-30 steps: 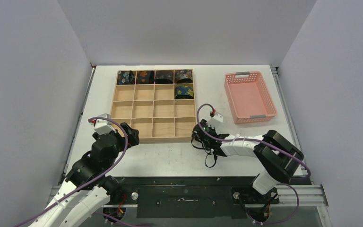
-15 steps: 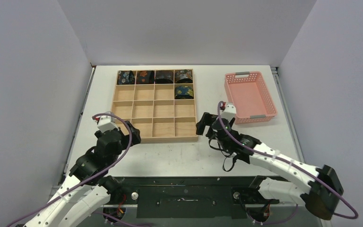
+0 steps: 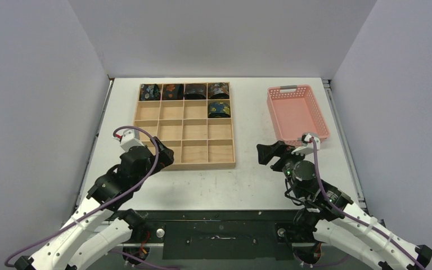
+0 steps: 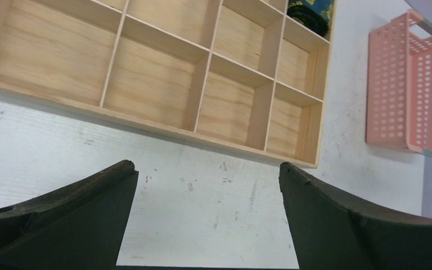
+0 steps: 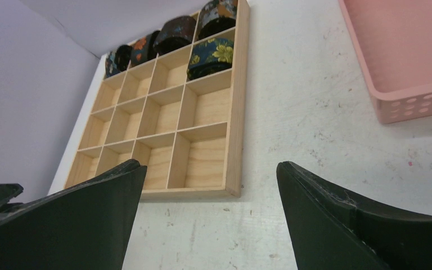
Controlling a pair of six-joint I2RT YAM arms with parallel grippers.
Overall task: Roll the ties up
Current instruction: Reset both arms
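Observation:
Several rolled ties, dark coils with floral print, sit in the wooden tray (image 3: 183, 164). They fill its back row (image 3: 194, 90), and one more (image 3: 219, 108) lies in the right cell of the second row. My left gripper (image 3: 167, 156) hangs open over the tray's near left corner, nothing between its fingers (image 4: 207, 166). My right gripper (image 3: 263, 154) is open and empty (image 5: 209, 165) above bare table, right of the tray's near right corner. In the right wrist view the coils (image 5: 211, 56) show far ahead.
A pink plastic basket (image 3: 298, 115) with nothing in it stands at the right, just beyond the right wrist. The tray's other compartments (image 4: 146, 90) hold nothing. Grey walls close in left, right and back. The table's near edge meets a black rail.
The right arm swung right, away from the tray's near right corner, and its jaws opened wide. The left gripper crept forward and right along the tray's near edge.

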